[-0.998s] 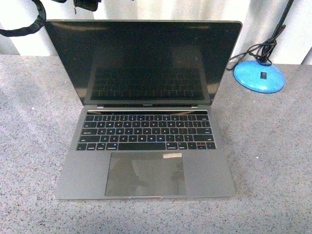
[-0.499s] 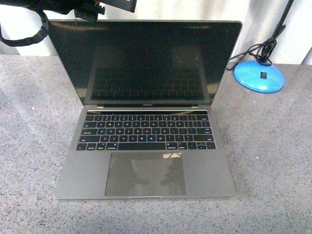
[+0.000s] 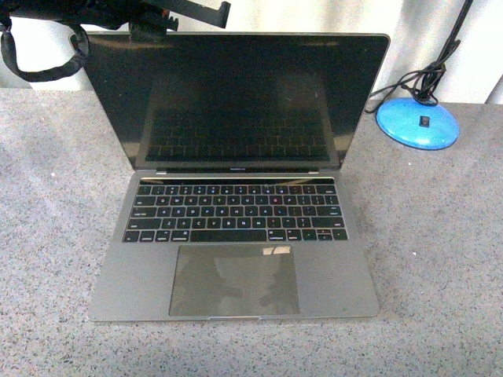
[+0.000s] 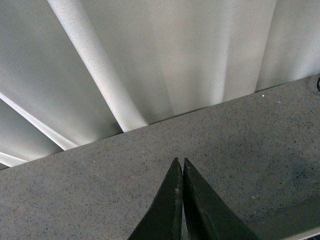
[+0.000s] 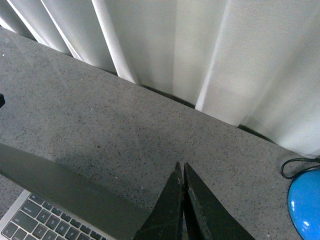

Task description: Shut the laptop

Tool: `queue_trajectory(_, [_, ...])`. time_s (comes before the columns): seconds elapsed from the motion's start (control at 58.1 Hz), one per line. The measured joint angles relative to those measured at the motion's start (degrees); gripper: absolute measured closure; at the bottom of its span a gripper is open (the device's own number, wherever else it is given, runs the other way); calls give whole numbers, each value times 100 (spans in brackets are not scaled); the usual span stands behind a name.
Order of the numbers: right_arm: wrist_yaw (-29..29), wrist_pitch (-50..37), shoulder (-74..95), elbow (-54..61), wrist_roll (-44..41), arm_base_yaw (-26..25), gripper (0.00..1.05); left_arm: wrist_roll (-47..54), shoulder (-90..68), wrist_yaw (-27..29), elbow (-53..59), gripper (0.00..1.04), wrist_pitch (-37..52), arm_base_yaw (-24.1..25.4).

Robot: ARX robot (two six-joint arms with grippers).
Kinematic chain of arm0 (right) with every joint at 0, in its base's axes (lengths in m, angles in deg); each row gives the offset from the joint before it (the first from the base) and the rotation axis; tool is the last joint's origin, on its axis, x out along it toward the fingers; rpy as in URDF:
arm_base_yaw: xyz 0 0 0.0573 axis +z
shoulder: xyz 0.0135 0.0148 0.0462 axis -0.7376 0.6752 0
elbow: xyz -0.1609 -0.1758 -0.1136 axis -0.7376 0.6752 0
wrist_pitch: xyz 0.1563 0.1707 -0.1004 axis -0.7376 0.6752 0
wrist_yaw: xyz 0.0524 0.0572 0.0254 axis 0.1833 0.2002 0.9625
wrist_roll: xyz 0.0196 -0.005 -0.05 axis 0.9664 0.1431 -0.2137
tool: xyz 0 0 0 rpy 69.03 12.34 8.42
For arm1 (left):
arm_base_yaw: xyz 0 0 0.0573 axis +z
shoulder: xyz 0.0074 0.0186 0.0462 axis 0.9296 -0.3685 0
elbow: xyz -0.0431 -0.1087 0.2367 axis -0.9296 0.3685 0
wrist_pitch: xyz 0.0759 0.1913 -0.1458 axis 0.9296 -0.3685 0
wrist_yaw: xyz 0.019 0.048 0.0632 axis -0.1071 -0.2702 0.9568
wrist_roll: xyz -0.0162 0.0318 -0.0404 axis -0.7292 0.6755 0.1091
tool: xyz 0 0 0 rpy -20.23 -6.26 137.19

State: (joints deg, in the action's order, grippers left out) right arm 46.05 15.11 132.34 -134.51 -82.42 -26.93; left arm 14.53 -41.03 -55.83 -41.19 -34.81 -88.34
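An open laptop sits flat at the centre of a speckled grey table. Its lid stands upright, leaning slightly back, and the dark screen mirrors the black keyboard above a wide trackpad. The left arm reaches in across the upper left of the front view, its black body now overlapping the lid's top left corner. A second ago only a black loop and a sliver of hardware showed there, and half a second ago the arm sat higher in the frame. The loop now hangs lower beside the lid. Whether the arm touches the lid cannot be told from this angle. The laptop itself has not shifted, and the lid stands at the same angle as before. In the left wrist view the left gripper has its two dark fingers pressed together with nothing between them, pointing over bare table toward a white pleated curtain. The right gripper is likewise pinched closed and empty; its wrist camera takes in the lid's grey top edge and a few keys beyond it. A blue domed base with a black cable rests at the upper right of the front view, well apart from the laptop
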Motion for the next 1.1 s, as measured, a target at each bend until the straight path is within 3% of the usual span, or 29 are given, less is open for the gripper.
queue_trajectory(1.101, [116,-715,-273,1088,662,-170,104,-275,63,188,-96,101,-651,-50])
